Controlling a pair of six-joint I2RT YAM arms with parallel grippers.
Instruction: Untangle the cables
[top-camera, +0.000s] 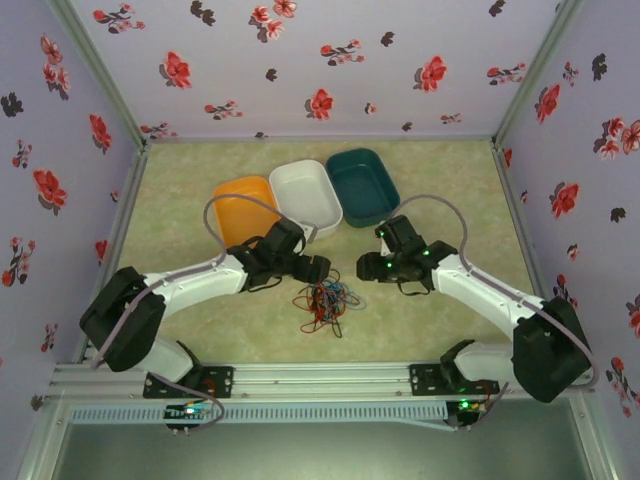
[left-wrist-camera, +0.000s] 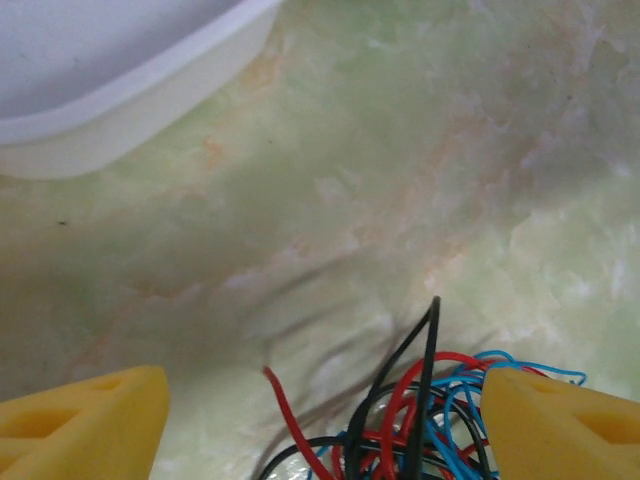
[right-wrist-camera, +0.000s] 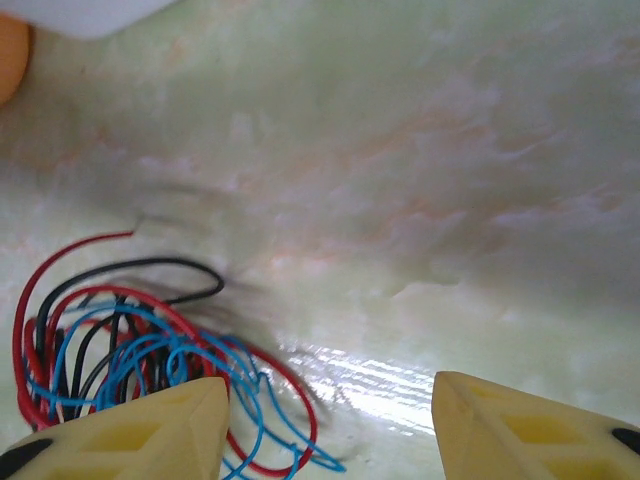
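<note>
- The cables (top-camera: 325, 300) are a loose knot of red, blue and black wire on the tabletop (top-camera: 250, 330). They lie just below and between my 2 grippers.
- I judge them feather-light, limp and springy. A pull on 1 loop will likely drag the whole clump, so 1 gripper should pin the clump while the other draws.
- The best hold looks like a free end. A red tip and a raised black loop stick out of the clump toward my left gripper (left-wrist-camera: 320, 430).
- My left gripper stands wide, pinching nothing. The clump sits inside its gap, crowded against the finger at the right of that view.
- My right gripper (right-wrist-camera: 330, 430) is also parted and holding nothing. The wires lie by the finger at the left of its view, and most of its gap is over bare tabletop.
- The wrist views separate individual strands and colours, which the top view shows only smaller.
- The top view alone shows both arms converging and 3 trays beyond the grippers: an orange tray (top-camera: 243, 205), a white tray (top-camera: 305, 195) and a teal tray (top-camera: 362, 185).
</note>
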